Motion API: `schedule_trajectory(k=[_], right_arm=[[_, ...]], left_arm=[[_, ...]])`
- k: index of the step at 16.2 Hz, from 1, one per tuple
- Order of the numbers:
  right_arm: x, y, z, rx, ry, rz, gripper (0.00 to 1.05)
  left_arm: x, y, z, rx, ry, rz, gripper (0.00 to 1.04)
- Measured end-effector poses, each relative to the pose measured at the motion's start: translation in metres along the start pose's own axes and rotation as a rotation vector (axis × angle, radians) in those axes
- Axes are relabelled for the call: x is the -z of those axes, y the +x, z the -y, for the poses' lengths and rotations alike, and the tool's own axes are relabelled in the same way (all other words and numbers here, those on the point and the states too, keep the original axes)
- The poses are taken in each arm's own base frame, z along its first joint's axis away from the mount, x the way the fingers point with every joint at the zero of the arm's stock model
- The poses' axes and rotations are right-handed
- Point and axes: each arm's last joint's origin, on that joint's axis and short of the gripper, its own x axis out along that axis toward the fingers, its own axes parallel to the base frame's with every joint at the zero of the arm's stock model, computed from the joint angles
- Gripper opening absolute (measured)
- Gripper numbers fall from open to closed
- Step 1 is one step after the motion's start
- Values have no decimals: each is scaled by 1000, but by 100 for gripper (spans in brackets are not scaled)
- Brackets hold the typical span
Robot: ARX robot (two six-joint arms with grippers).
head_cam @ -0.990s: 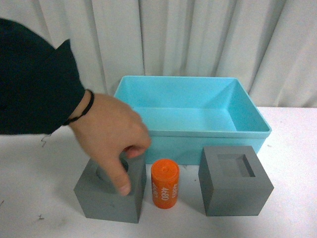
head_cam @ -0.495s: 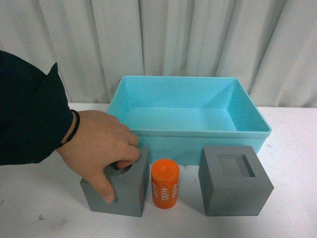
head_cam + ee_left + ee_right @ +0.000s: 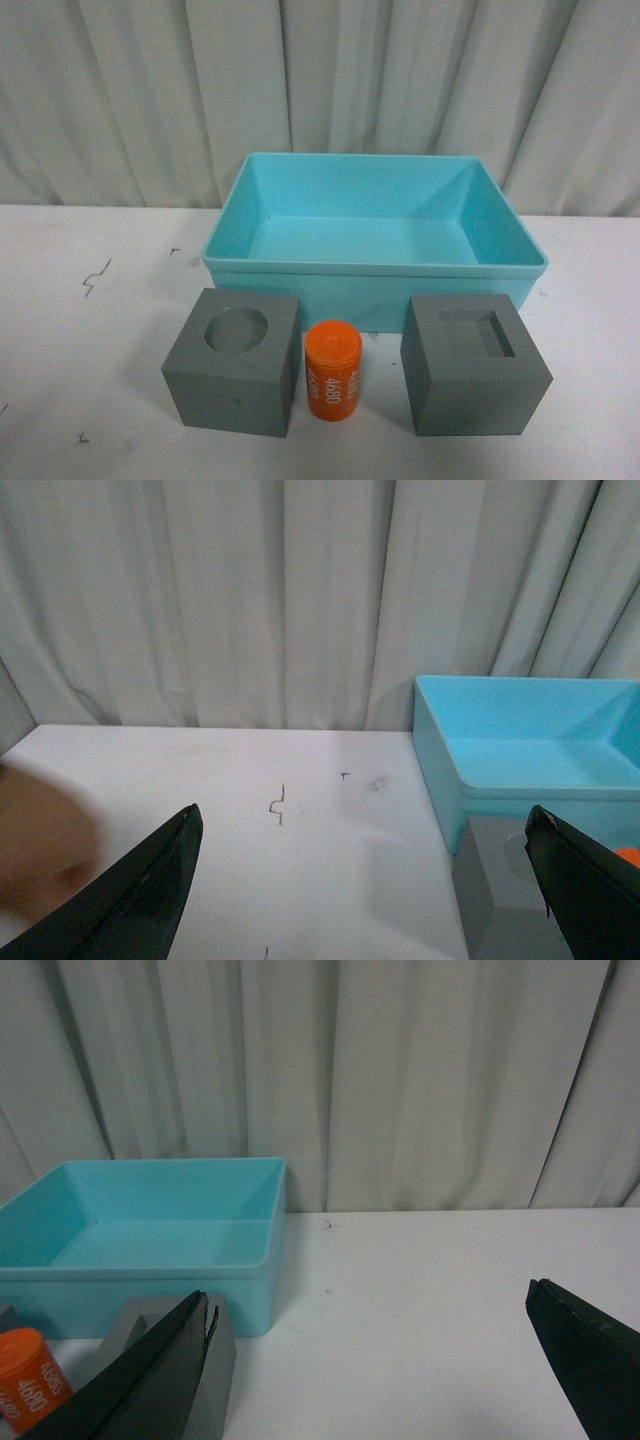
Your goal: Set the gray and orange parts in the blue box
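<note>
As no part lies inside yet, step: first pick not begun, by my read.
turquoise bin [image 3: 375, 268]: upper centre of front view, empty, on white table [image 3: 60, 300].
round-recess gray cube [image 3: 235, 360]: lower left of centre, just in front of bin wall.
square-recess gray cube [image 3: 472, 365]: lower right, near bin.
orange cylinder [image 3: 333, 370]: upright between the cubes, just beside round-recess one.
left gripper [image 3: 360, 820]: jaws spread wide, holding nothing.
right gripper [image 3: 365, 1295]: jaws spread wide, empty.
next: probably lower one arm over a part, clamp, lift over the rim; cubes need a wide spread.
</note>
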Motion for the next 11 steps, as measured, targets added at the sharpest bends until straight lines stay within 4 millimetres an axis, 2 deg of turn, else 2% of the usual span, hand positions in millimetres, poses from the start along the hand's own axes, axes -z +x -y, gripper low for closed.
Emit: schedule_trajectory(k=[11], right_arm=[[0, 0, 0, 0, 0, 0, 98]], left_arm=[[0, 0, 0, 0, 0, 0, 98]])
